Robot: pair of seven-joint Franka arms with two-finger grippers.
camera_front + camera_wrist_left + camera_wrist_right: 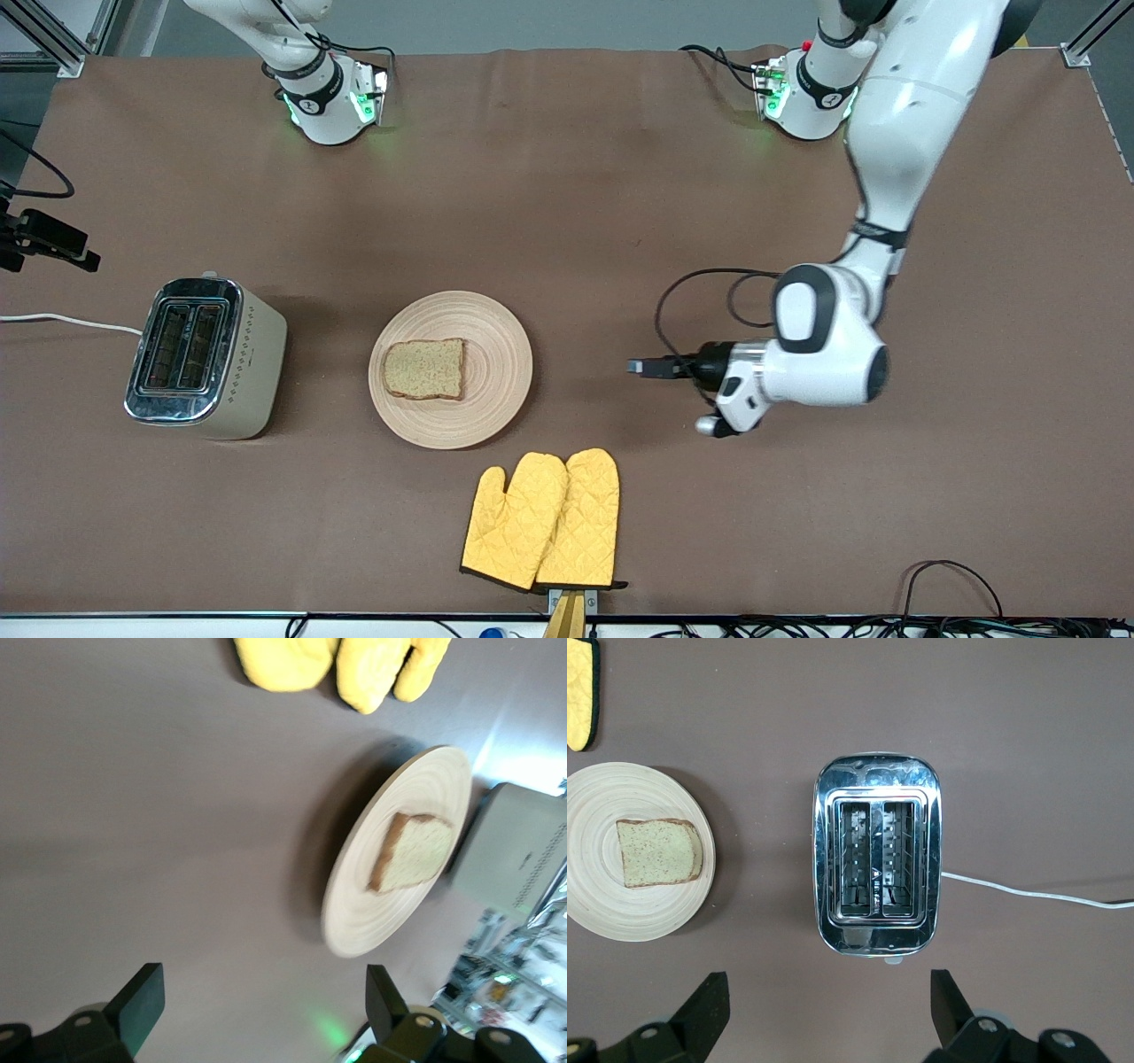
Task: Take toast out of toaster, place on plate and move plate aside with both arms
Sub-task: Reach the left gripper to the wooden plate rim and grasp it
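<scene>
Front view, going from the left edge: the toaster [208, 357] sits at middle left with both slots empty. Next comes the plate [450, 369] near the middle, and the toast [424, 369] lies flat on it. Two yellow mitts [542, 518] lie at the bottom middle. The left gripper [645, 366] hangs low at middle right, beside the plate and well apart from it, and its fingers are spread wide with nothing in them. The right gripper [824, 1010] shows at the left edge of this view; its own camera looks straight down on the toaster, fingers wide apart and empty too.

I think the toast part is done, so moving the plate is next. To do it well, each arm should take an edge, grip gently, and keep the plate level so the toast stays on.
</scene>
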